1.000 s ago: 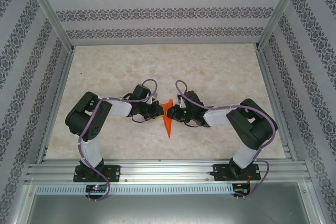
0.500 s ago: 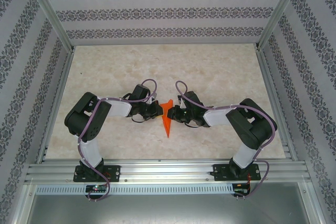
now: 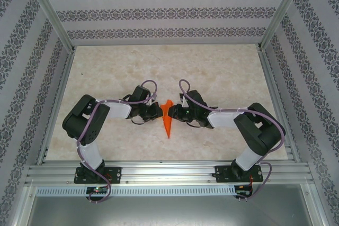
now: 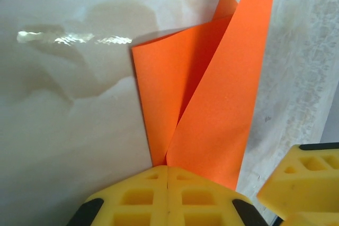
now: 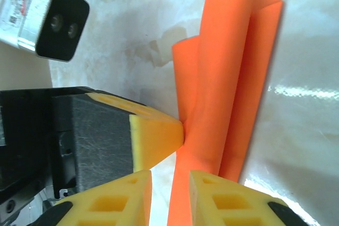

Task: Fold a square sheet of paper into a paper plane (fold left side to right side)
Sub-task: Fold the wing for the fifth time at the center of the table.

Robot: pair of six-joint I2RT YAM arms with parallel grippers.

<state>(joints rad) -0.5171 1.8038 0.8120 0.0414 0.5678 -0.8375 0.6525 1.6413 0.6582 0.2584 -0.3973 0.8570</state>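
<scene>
Patterned walls enclose a pale marbled bench (image 3: 212,67). The bright orange, narrow folded paper plane (image 3: 168,123) lies mid-bench between the two arms, its long axis running far to near with the sharp nose toward the bases. Both arms are about equally close, one on each side of its far end. The left fingers (image 4: 137,197) are pressed together, pinching the paper at their seam. The right fingers (image 5: 228,199) stand slightly apart just above the paper with nothing between them, so the left pinch likely anchors the next crease.
</scene>
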